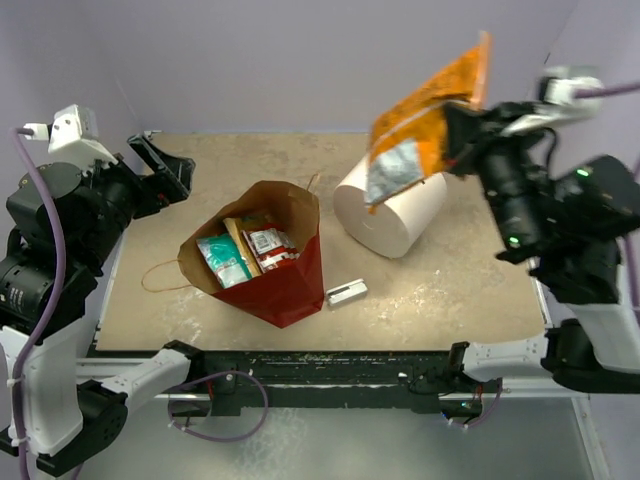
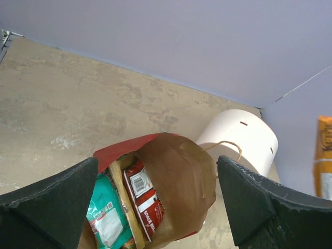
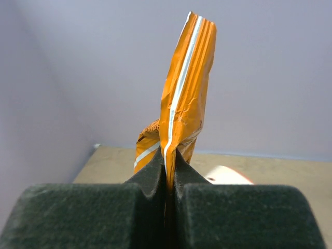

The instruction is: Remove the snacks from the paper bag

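Orange packet (image 3: 182, 93) sticks up from the tight-pinched right claw (image 3: 169, 167) (left claw (image 2: 156, 162) gapes empty)

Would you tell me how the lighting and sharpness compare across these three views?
Top external view: even, soft light, faint shadows; the raised orange packet looks slightly soft. Left wrist view: the open left claw is dark and blurred, yet the red packet shows a crisp barcode. Right wrist view: the right claw is a dark mass, the packet edge sharp.
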You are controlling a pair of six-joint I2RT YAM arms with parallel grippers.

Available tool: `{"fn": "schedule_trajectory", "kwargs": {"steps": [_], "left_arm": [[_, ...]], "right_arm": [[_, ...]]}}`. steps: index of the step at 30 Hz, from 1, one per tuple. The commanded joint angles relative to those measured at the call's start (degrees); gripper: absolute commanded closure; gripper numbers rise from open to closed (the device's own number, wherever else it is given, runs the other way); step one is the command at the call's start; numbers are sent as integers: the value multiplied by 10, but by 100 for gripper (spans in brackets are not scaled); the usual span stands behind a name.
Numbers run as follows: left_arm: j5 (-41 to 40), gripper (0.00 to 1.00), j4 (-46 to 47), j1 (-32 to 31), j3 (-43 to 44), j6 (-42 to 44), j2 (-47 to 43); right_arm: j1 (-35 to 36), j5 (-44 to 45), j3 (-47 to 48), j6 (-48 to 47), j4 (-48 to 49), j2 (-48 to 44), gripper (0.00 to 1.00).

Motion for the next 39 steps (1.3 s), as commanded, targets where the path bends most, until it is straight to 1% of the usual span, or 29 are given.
{"fn": "schedule_trajectory", "kwargs": {"steps": [1,3,4,7,10,12,16,19,21,24,26,27,29,31,32,33,34,35,36,37,39], "left_arm": [[9,1,39,1,-3,10,5],[14,1,43,1,-7,8,9],[18,1,45,1,-8,8,10],[29,1,57,1,-13,7,16],[42,1,64,1,-13,7,27],[49,1,67,1,-13,6,32],[61,1,74,1,-15,5,38],[66,1,76,1,-16,1,40],[70,1,76,0,-15,0,40],[71,1,73,1,-16,-5,37],[71,1,70,1,-18,-9,33],[71,1,68,1,-19,-10,31],[70,1,64,0,-23,-14,25],[68,1,61,1,-30,-19,18],[67,1,60,1,-32,-22,16],[66,1,59,1,-35,-24,12],[66,1,58,1,-37,-26,10],[66,1,58,0,-39,-29,9],[66,1,57,1,-40,-31,7],[66,1,56,1,-41,-32,6],[67,1,53,1,-41,-34,5]], "right_arm": [[1,211,-86,-111,104,-93,100],[1,291,-135,-168,147,-129,100],[1,325,-157,-182,153,-147,100],[0,408,-240,-181,168,-207,100],[0,463,-344,-204,240,-271,100],[0,481,-409,-234,312,-311,100],[0,492,-516,-236,402,-342,100],[0,480,-562,-236,447,-323,100],[0,474,-576,-233,446,-291,100],[-5,453,-595,-183,391,-256,100],[-9,438,-605,-174,384,-241,100],[-12,431,-605,-162,360,-233,100],[-21,417,-598,-101,287,-224,100],[-31,395,-570,11,157,-215,100],[-41,363,-545,97,38,-207,100],[-66,312,-495,231,-102,-191,100],[-118,251,-468,352,-210,-172,100],[-175,199,-459,417,-258,-154,100],[-216,153,-462,429,-266,-143,100],[-233,132,-470,437,-266,-140,100],[-237,113,-501,432,-236,-156,100]]}}
